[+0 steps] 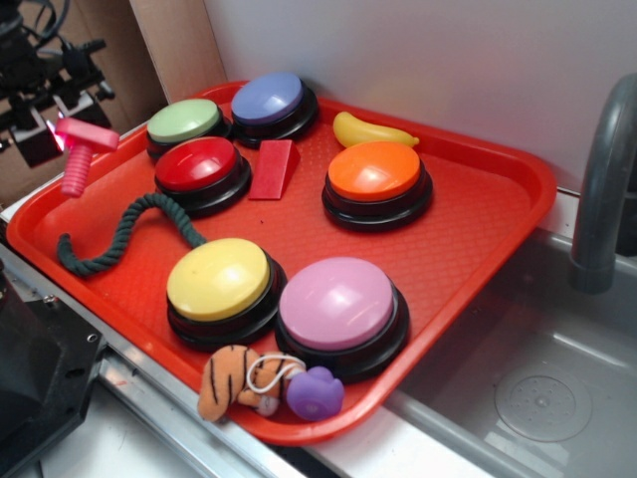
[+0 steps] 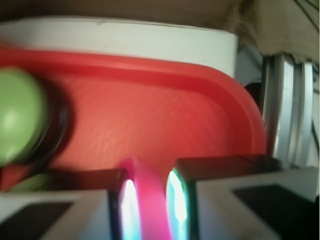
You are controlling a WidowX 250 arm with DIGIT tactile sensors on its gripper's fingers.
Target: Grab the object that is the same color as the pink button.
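The pink toy bolt hangs above the tray's far left corner, head up and ribbed shaft down, clear of the tray. My gripper is shut on its flat head. In the wrist view the bolt's pink head sits pinched between my two fingers, and my gripper is over the tray's corner. The pink button, pale pink-lilac dome on a black base, stands at the tray's near right, far from my gripper.
The red tray also holds green, blue-violet, red, orange and yellow buttons, a red wedge, a yellow banana, a green rope, a tiger toy and a small purple toy. A sink lies to the right.
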